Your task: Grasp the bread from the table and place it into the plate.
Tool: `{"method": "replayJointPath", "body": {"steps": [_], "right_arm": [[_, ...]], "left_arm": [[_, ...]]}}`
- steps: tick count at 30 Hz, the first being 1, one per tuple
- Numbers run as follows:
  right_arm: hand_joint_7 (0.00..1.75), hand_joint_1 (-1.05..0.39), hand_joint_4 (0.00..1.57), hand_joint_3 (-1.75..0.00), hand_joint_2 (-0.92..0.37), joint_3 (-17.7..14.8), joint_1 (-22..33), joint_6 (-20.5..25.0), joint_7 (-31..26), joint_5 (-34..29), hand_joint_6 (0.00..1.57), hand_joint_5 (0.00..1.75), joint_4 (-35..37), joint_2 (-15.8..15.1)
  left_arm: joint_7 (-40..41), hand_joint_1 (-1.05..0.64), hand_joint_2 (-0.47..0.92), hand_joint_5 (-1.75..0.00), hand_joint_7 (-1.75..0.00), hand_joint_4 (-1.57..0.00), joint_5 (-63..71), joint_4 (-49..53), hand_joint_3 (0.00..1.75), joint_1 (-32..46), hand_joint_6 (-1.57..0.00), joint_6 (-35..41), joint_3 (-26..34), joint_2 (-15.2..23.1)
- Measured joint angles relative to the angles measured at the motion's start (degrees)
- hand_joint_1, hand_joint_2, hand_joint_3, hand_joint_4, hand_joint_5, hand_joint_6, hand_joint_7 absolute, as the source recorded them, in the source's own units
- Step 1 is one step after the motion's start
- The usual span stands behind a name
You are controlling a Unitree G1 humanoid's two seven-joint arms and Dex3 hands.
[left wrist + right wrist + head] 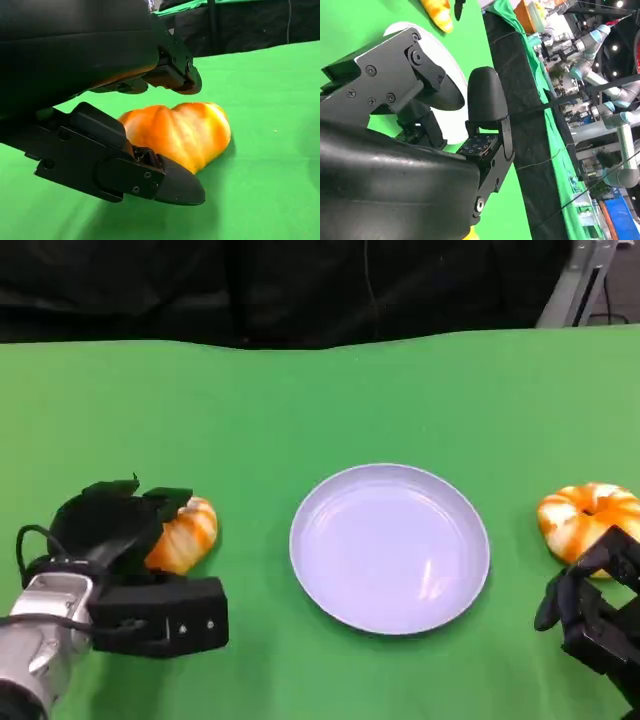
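Note:
An orange loaf of bread (188,534) lies on the green table left of the pale plate (390,548). My left hand (125,560) reaches over its near left side. In the left wrist view the bread (182,131) sits between the fingers (172,75) above and the thumb below, with a gap over it; no firm grip shows. A ring-shaped orange bread (585,518) lies right of the plate. My right hand (595,608) hovers just in front of it, holding nothing. The right wrist view has that hand's fingers (485,100), the plate (451,59) and the far loaf (437,12).
The green cloth ends at a dark backdrop (300,285) behind the table. A metal stand (580,280) rises at the back right. Other robot arms (600,45) stand beyond the table edge in the right wrist view.

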Motion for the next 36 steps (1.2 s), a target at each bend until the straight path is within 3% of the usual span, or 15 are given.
{"method": "replayJointPath", "body": {"steps": [15, 19, 22, 26, 29, 30, 31, 32, 34, 36], "right_arm": [[1.61, -0.05, 0.88, -1.34, -0.46, 0.02, 0.0, -0.01, -0.42, -0.14, 0.75, 1.75, 0.0, 0.0], [1.61, -0.05, 0.88, -1.34, -0.46, 0.03, 0.01, -0.01, -0.4, -0.14, 0.75, 1.75, -0.01, 0.0], [1.61, -0.05, 0.88, -1.34, -0.47, 0.05, 0.02, -0.01, -0.4, -0.14, 0.75, 1.75, -0.09, 0.0], [1.61, -0.04, 0.88, -1.34, -0.47, 0.05, 0.02, -0.01, -0.42, -0.13, 0.75, 1.75, -0.13, 0.0], [1.61, -0.04, 0.88, -1.34, -0.48, 0.05, 0.03, 0.0, -0.44, -0.14, 0.75, 1.75, -0.2, 0.0], [1.62, -0.05, 0.88, -1.33, -0.47, 0.05, 0.03, 0.0, -0.44, -0.14, 0.75, 1.75, -0.22, 0.0], [1.62, -0.05, 0.88, -1.33, -0.47, 0.05, 0.04, 0.0, -0.46, -0.14, 0.75, 1.75, -0.23, 0.0], [1.62, -0.05, 0.88, -1.33, -0.47, 0.05, 0.04, 0.0, -0.49, -0.14, 0.75, 1.75, -0.24, 0.0], [1.62, -0.05, 0.88, -1.33, -0.48, 0.05, 0.04, 0.0, -0.5, -0.14, 0.75, 1.75, -0.24, 0.0], [1.62, -0.05, 0.88, -1.33, -0.48, 0.05, 0.05, 0.0, -0.49, -0.14, 0.75, 1.75, -0.25, 0.0]], "left_arm": [[0.75, -0.71, 0.92, -0.07, -0.03, -0.53, -6.44, 6.89, 0.23, -2.59, -0.51, 0.15, -4.63, -0.29], [1.67, -0.56, 0.92, -0.07, -0.05, -0.62, -7.18, 8.96, 0.22, -3.76, -0.59, 0.16, -5.49, -1.09], [1.98, -0.38, 0.92, -0.07, -0.05, -0.77, -8.5, 10.72, 0.3, -4.68, -0.73, 0.14, -5.71, -1.71], [3.44, -0.26, 0.92, -0.07, -0.08, -0.85, -9.14, 12.78, 0.35, -5.43, -0.84, -0.09, -6.04, -2.56], [4.5, -0.18, 0.92, -0.17, -0.11, -1.01, -10.8, 13.83, 0.3, -5.67, -0.96, -0.4, -5.86, -3.11], [4.93, -0.16, 0.92, -0.83, -0.14, -0.86, -11.27, 14.17, 0.24, -5.7, -1.09, -0.7, -5.66, -3.28], [5.3, -0.15, 0.92, -1.28, -0.45, -0.74, -11.83, 14.34, 0.28, -5.71, -1.03, -0.91, -5.55, -3.36], [5.75, -0.15, 0.92, -1.56, -0.95, -0.71, -12.43, 14.37, 0.34, -5.73, -0.85, -0.94, -5.48, -3.44], [6.89, -0.14, 0.92, -1.7, -1.48, -0.71, -12.97, 14.34, 0.38, -5.96, -0.65, -0.94, -5.45, -3.53], [8.15, -0.13, 0.92, -1.74, -1.69, -0.71, -13.22, 14.3, 0.4, -6.05, -0.56, -1.03, -5.46, -3.55]]}}
